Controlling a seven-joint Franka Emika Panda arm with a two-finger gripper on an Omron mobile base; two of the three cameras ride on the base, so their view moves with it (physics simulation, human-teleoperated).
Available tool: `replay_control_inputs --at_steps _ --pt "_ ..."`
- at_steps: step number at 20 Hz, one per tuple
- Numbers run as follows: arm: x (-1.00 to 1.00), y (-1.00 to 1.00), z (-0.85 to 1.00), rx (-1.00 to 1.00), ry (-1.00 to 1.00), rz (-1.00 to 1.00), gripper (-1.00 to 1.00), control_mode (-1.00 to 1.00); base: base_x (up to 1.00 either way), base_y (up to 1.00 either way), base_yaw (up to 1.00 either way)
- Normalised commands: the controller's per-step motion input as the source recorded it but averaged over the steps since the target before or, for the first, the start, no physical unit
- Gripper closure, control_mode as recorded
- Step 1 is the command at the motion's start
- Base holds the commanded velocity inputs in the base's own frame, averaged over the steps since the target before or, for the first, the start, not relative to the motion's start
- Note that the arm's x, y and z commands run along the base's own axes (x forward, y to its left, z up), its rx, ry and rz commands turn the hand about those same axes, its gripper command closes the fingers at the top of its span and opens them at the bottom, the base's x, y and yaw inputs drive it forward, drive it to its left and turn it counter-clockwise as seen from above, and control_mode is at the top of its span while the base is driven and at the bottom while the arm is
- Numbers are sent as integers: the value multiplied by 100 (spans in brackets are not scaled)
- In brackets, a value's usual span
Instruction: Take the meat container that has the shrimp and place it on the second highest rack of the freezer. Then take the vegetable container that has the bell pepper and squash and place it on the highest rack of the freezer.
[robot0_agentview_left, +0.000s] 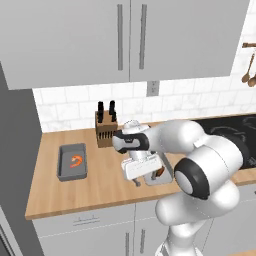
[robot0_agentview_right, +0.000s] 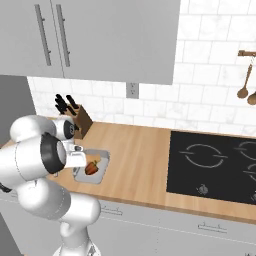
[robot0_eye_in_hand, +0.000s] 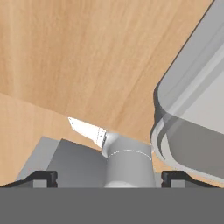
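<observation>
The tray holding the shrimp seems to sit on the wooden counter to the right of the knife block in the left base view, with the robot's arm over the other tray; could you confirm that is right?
Not quite. In the left base view the tray with the shrimp sits on the wooden counter to the left of the knife block, not the right. The arm does reach over the other tray, as the right base view shows.
</observation>
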Motion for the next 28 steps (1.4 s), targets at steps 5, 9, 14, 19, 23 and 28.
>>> replay_control_inputs --at_steps 5,9,14,19,23,28 --pt "0 -4 -2 0 -9 2 -100 -100 0 0 0" --pt "17 -3 0 0 -1 3 -100 -100 0 0 0" --pt "31 0 -5 0 -5 7 -100 -100 0 0 0" --pt "19 0 -4 1 -5 10 -100 -100 0 0 0" --pt "8 0 2 3 -4 12 -100 -100 0 0 0" --pt "64 0 -15 0 0 11 -100 -100 0 0 0"
